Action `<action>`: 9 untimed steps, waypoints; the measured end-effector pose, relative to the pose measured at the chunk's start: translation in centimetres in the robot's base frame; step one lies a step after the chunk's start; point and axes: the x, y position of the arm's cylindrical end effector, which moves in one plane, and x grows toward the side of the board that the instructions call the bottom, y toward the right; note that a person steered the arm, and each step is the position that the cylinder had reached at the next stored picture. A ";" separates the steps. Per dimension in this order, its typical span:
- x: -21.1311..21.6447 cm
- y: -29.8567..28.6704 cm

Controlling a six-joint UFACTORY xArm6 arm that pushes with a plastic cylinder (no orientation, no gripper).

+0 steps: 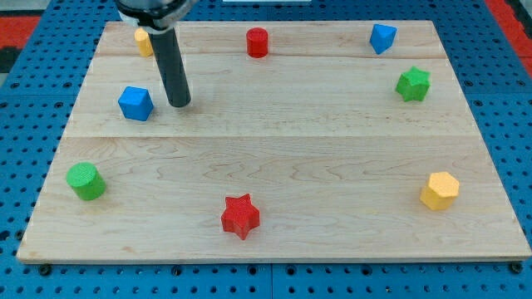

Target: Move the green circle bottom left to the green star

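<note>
**Supervisor:** What did you have on the bench at that moment?

**Operator:** The wooden bench (274,141) filled most of the view, resting on a blue pegboard (25,100). My rod (172,66) came down from the view's top left, and my tip (179,105) sat on the wood in the upper left part of the bench.

**Supervisor:** And the hand? Open, closed, holding anything?

**Operator:** There was no hand to report. The arm ended in the bare rod, so nothing was held. My tip touched no block.

**Supervisor:** Where was the green circle relative to the tip?

**Operator:** The green circle (86,181) stood near the bench's left edge, low in the view, well apart from my tip, below it and to the view's left. The green star (413,84) lay far across at the view's upper right, close to the right edge.

**Supervisor:** What else was around?

**Operator:** The blue cube (135,103) sat just beside my tip on the view's left, with a small gap between them. A yellow block (144,41) was partly hidden behind the rod at the top left; I could not make out its shape. A red cylinder (258,42) stood at top centre, a blue block (382,38) at top right, a yellow hexagon (440,190) at lower right, and a red star (240,216) at bottom centre.
</note>
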 end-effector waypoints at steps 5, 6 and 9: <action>11.8 -17.0; 16.3 -12.1; 8.0 -8.9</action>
